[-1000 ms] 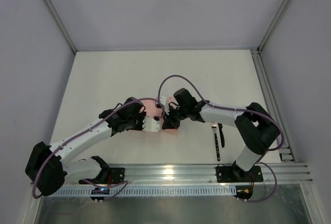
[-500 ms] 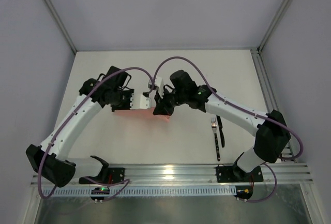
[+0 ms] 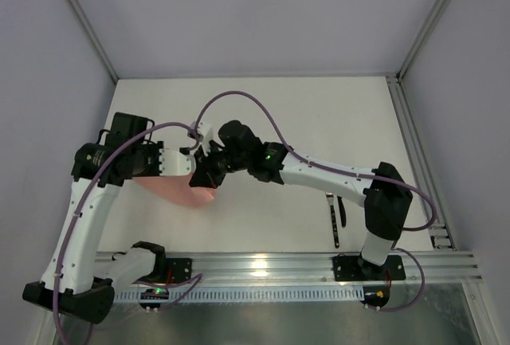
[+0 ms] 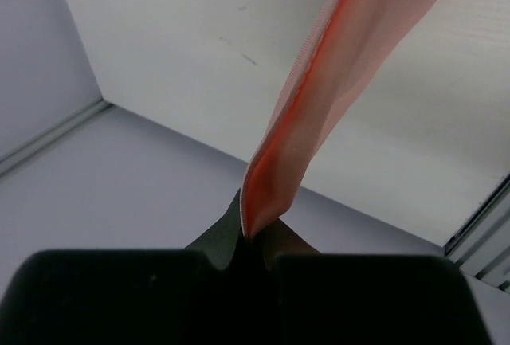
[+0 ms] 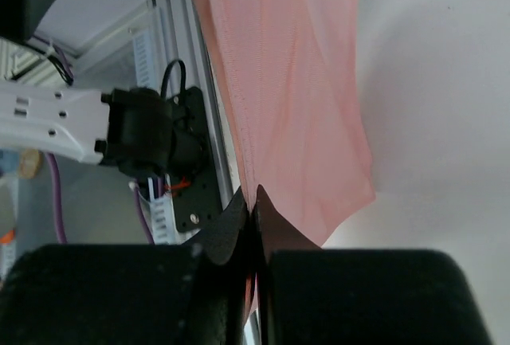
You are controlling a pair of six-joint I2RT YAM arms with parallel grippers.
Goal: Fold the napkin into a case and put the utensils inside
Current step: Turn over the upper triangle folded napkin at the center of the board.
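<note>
Top external view, from the left: the left arm (image 3: pixel 80 217) rises from its base and bends over the left part of the white surface (image 3: pixel 319 114). Its left fingers (image 3: pixel 182 162) point toward the middle. The left wrist view shows these left fingers (image 4: pixel 223 237) clenched on a folded edge of the napkin (image 4: pixel 335 66). The cloth runs taut from the dark tips up and away to the right, above the surface.

Just beside them, the salmon-pink napkin (image 3: pixel 179 190) hangs as a creased sheet between the two grasps, over the left-centre of the surface. It tapers toward a low corner under the right grasp. Whether that corner touches the surface cannot be told.

Further right, the right arm (image 3: pixel 335 174) stretches across from its base on the right. The right fingers (image 3: pixel 201 171) meet the cloth close to the left ones. In the right wrist view, the right fingers (image 5: pixel 231 221) are pressed together on a hemmed edge of the napkin (image 5: pixel 295 106). The fabric spreads away from them in soft folds, with one free corner beside the tips.

Well apart at the far right, the utensils (image 3: pixel 335 213) lie side by side on the surface near the right arm's base. The fork's pale tines point away from the arms. Neither arm touches them.
</note>
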